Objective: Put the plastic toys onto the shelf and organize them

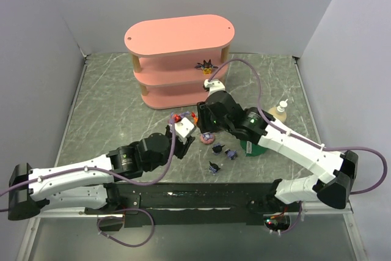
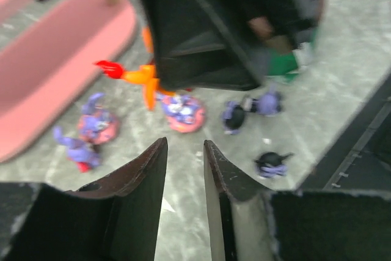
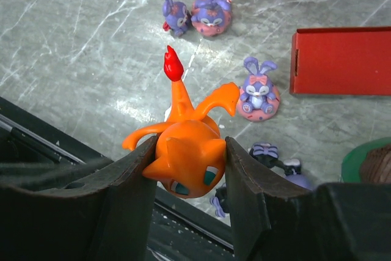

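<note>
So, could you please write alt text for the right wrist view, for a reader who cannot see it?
The right gripper holds the orange figurine between its fingers, with a grey marbled table beyond. Three lilac-pink figurines and a flat red box sit on it.

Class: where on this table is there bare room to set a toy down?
Free: the top board of the pink three-tier shelf; the grey marbled tabletop between the shelf's left end and the left wall; the far right corner behind the pale bottle. Crowded: before the shelf, where small plastic figurines lie beside the green cylinder.
</note>
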You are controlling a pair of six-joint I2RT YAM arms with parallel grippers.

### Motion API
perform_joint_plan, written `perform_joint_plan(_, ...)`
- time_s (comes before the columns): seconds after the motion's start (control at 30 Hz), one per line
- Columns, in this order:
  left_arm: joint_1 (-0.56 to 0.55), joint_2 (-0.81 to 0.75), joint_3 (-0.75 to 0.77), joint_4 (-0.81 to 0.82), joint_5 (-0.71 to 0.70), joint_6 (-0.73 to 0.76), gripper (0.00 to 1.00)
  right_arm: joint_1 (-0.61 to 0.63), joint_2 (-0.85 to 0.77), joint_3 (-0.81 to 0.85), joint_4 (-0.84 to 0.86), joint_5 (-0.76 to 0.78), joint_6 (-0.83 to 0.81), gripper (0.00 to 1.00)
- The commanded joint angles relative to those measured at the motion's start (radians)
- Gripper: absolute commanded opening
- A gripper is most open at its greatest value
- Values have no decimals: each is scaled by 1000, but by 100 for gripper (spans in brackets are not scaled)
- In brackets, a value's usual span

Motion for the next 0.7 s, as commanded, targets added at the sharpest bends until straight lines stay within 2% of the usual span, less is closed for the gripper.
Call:
perform_joint_plan(0.0,-31,26,33,105,-219,158,37,-4,-68,-14,12,4,-2,1)
perform_joint_plan(0.17,-32,41,13,211,-221,220,44,-6,-78,-28,12,-16,-11,2)
perform_joint_plan(0.37,-32,54,12,248,-117,266,56,-4,-91,-42,18,-40,-8,2)
perform_joint_plan(0.5,-32,72,1,271,-129,281,58,-4,-95,-50,21,-45,-2,2)
perform_joint_plan(0.67,-32,97,4,269,-122,286,52,-4,-103,-54,33,-59,5,3)
